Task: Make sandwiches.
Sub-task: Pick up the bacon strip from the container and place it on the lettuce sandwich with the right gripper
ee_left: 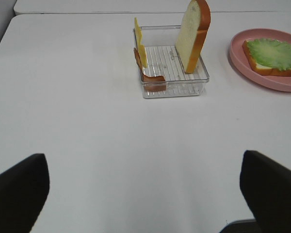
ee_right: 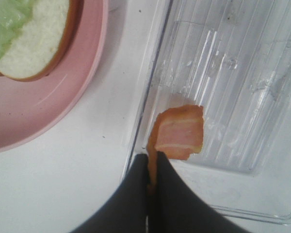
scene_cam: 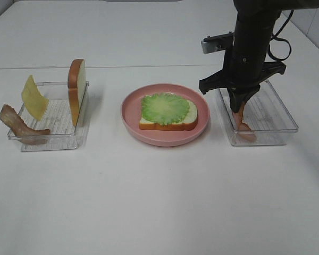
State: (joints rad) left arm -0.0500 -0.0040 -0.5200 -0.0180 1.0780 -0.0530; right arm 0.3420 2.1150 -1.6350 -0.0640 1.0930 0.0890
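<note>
Pinching bacon strip (ee_right: 180,133), right claw (ee_right: 149,164) hangs just inside tray wall (ee_right: 150,82) nearest plate (ee_right: 72,97).

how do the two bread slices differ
The plate slice lies flat on the pink plate; the tray slice stands on edge in the left tray. The plate slice carries lettuce; the tray slice is bare. Both are white with brown crust.

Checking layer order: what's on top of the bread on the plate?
Only a lettuce leaf, covering most of the bread. Nothing lies above the leaf; anything between leaf and bread is hidden.
</note>
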